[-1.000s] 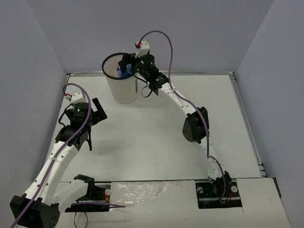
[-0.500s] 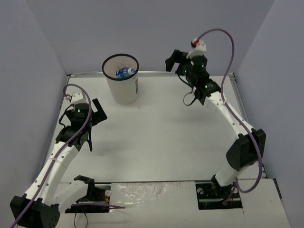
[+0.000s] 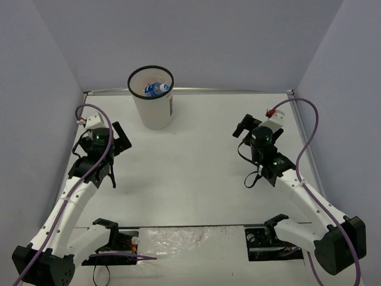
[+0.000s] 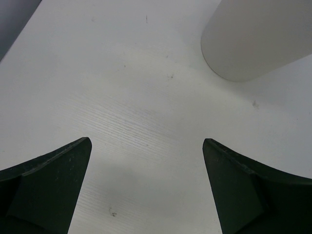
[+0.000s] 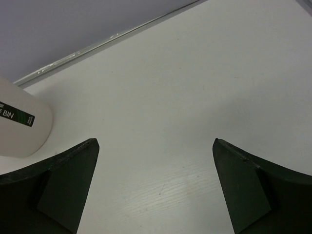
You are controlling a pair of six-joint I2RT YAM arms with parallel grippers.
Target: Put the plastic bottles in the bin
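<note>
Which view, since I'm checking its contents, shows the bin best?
Top external: it looks down into the bin, showing its black rim and a blue-labelled bottle inside. Left wrist shows only part of its wall; right wrist only a side sliver with the label.

The bin [image 3: 156,113] looks smooth matt white plastic, and the table [image 4: 122,122] matt, finely ribbed.

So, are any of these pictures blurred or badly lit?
Top view: sharp and evenly lit. Left wrist view: the left tool is dark and soft-edged, with a faint shadow on the table beneath it. Right wrist view: the label on the bin is readable, the right tool dark.
</note>
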